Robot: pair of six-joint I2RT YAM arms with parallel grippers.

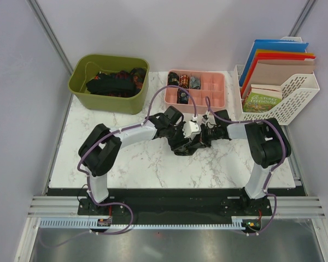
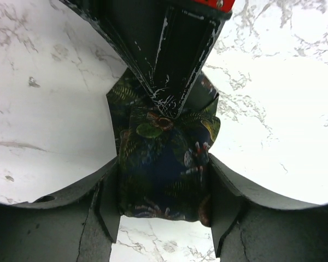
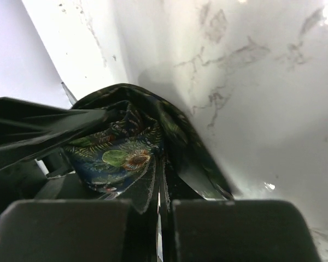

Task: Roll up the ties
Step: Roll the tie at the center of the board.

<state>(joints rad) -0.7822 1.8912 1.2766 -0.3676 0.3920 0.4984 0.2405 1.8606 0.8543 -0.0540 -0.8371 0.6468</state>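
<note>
A dark tie (image 2: 159,143) with a green leaf and flower print is bunched into a partial roll on the marble table (image 1: 153,169). My left gripper (image 2: 164,188) is partly open around the tie, one finger against each side of the roll. My right gripper (image 3: 162,173) is shut, its tips pinched into the tie's folds (image 3: 116,155); its fingers (image 2: 175,60) come in from the far side in the left wrist view. In the top view both grippers, left (image 1: 184,140) and right (image 1: 203,139), meet at the table's centre and hide most of the tie.
A green bin (image 1: 106,101) with several loose ties stands back left. A pink compartment tray (image 1: 213,90) at the back centre holds rolled ties (image 1: 184,82). A white file rack (image 1: 295,93) with folders and a book stands back right. Purple cables run along both arms.
</note>
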